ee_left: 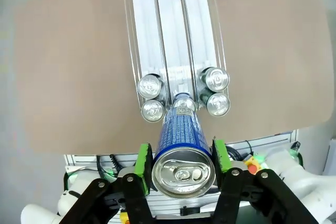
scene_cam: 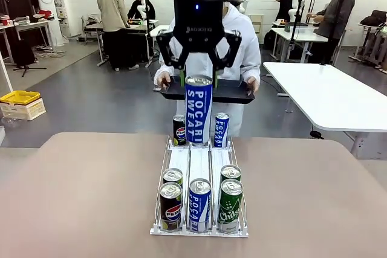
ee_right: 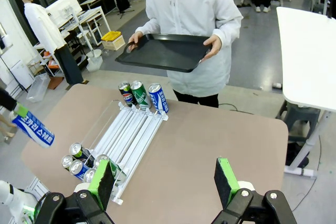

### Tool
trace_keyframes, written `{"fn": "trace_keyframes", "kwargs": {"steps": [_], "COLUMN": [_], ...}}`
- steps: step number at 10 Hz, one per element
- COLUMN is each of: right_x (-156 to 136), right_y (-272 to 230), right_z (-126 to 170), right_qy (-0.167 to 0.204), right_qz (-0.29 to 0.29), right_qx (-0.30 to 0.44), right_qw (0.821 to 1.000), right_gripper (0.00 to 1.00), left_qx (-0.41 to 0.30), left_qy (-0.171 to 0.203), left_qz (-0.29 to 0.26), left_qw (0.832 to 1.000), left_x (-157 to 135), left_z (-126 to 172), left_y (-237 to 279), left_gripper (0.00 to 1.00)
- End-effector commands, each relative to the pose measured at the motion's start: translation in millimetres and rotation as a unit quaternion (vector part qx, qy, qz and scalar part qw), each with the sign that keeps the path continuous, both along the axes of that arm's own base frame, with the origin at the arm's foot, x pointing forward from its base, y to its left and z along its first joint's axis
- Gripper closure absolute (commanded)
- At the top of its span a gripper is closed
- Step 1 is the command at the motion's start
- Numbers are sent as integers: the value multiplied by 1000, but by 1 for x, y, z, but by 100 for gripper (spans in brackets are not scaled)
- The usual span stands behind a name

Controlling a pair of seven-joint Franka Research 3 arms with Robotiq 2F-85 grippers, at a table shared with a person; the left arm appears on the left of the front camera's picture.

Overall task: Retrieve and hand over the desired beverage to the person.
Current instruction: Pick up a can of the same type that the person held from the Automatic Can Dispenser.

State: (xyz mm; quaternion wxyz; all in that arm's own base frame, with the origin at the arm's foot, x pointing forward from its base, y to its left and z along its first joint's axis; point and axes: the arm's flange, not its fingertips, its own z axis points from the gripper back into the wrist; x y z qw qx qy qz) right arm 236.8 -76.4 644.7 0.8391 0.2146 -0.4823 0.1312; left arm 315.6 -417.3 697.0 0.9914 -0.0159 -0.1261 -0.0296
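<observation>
Now | left jaws clamp Pocari Sweat can (scene_cam: 199, 110) aloft | right jaws wide, empty

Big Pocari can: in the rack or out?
Out: Pocari can is clamped between left gripper's green pads, lifted clear of the rack.

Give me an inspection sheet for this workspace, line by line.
Surface: brown table, carrying the can rack.
Job's things: five cans at the rack's near end, three cans at its far end; Pocari Sweat can held above it; person holding a black tray.
Clutter: nothing seen.
Claws: left claw shut on the Pocari Sweat can; right claw open, empty.
Cables: black leads below the table edge.
Surroundings: white table, yellow bin, people farther off.
</observation>
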Motion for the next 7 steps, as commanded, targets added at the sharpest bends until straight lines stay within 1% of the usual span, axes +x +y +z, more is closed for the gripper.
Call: {"fn": "trace_keyframes", "kwargs": {"steps": [1,3,4,5,7], "right_x": [2,2,2,2,2], "right_y": [1,1,1,1,1], "right_z": [-1,-1,-1,-1,-1], "right_qy": [-1,-1,-1,-1,-1], "right_qz": [12,12,12,12,12], "right_qx": [7,7,7,7,7], "right_qw": [1000,1000,1000,1000,1000], "right_gripper": [0,0,0,0,0], "left_qx": [4,1,-3,-3,-3], "left_qy": [13,19,16,22,22], "left_qz": [15,14,12,6,6], "left_qw": [1000,1000,1000,1000,1000], "left_x": [23,37,36,35,35], "left_z": [16,21,21,5,5], "left_y": [-16,-18,-15,-6,-6], "left_gripper": [100,100,100,100,100]}}
